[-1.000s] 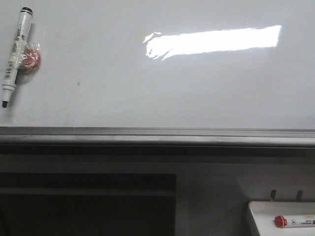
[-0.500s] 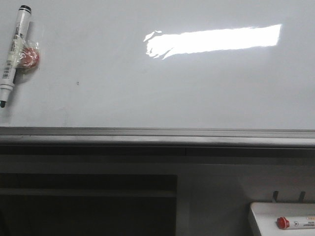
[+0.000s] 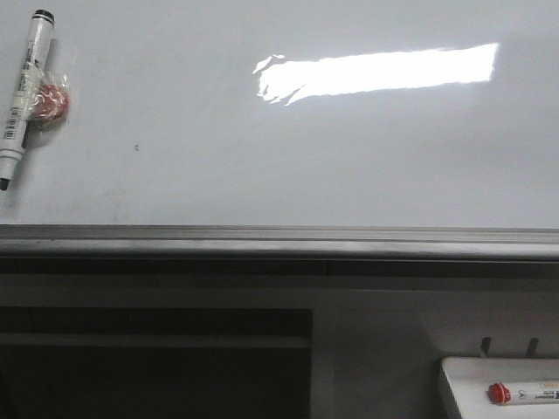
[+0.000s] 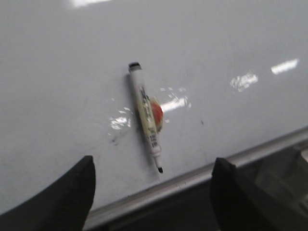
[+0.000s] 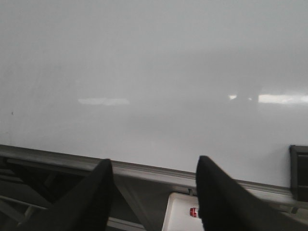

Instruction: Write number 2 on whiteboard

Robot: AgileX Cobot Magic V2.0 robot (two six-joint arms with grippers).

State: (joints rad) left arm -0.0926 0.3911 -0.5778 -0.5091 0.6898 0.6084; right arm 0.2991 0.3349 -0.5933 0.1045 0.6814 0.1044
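Observation:
The whiteboard (image 3: 306,157) is glossy white with a bright light reflection (image 3: 384,72) and a grey edge rail (image 3: 279,237). No number 2 shows on it. A white marker with a bare black tip (image 3: 22,96) is stuck to the board at the far left beside a red blob under clear tape (image 3: 54,103). In the left wrist view the marker (image 4: 144,113) lies ahead of my left gripper (image 4: 151,192), which is open and empty, apart from it. My right gripper (image 5: 154,192) is open and empty before the board (image 5: 154,72). Neither gripper shows in the front view.
A small white tray (image 3: 463,375) sits below the rail at the right and holds a red-capped marker (image 3: 500,393); the tray also shows in the right wrist view (image 5: 180,211). A dark shelf opening (image 3: 148,367) lies below the rail. A black block (image 5: 298,173) sits on the board's edge.
The whole front view has shifted by a few pixels. Nothing else has visibly changed.

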